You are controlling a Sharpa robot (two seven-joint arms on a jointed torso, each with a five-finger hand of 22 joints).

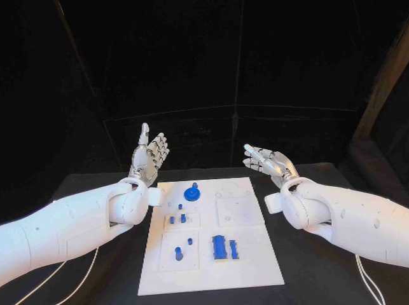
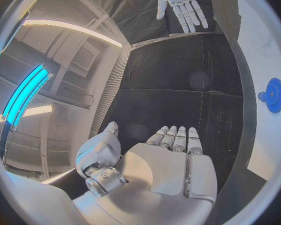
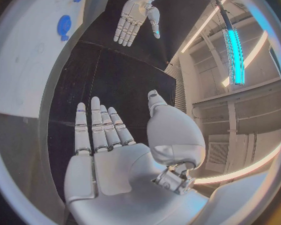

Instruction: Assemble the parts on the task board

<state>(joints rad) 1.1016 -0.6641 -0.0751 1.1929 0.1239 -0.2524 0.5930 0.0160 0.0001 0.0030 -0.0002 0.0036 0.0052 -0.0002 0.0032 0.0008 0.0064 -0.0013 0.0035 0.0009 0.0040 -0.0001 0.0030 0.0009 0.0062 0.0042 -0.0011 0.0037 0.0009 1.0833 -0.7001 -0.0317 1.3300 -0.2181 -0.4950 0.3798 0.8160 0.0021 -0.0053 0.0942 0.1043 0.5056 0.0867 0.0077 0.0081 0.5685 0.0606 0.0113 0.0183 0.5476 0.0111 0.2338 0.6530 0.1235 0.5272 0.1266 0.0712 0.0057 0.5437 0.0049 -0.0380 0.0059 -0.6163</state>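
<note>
**Head view: both hands raised and empty beside the board**

Head view is showing the left hand (image 1: pixel 150 154) standing upright past the board's far left corner, fingers straight and close together, holding nothing; the right hand (image 1: pixel 270 161) is hanging past the far right corner, palm turned inward, fingers apart and likewise empty; both wrist views are confirming flat, bare palms, the left (image 2: pixel 172 162) and the right (image 3: pixel 115 160). Held wide and high like this, the hands are leaving the board (image 1: pixel 250 267) in plain sight of the head camera, which reads as a neutral pose rather than a reach; that is a judgement only.

Between the arms the board is lying flat on the table (image 1: pixel 85 184), long side running away from the robot; blue parts are sitting across it: a gear (image 1: pixel 194 192) with a knob at the far end, also showing in the left wrist view (image 2: pixel 273 95); small pegs (image 1: pixel 177 219) in the middle left panel; two more pegs in the near left panel; two taller blocks (image 1: pixel 224 247) standing side by side in the near right panel. Whether each part is sitting seated in its slot or merely resting loose is too small to tell; so the scene is fitting either a board waiting for parts to be fitted or one with the parts already standing in place and the hands drawn clear.
</note>
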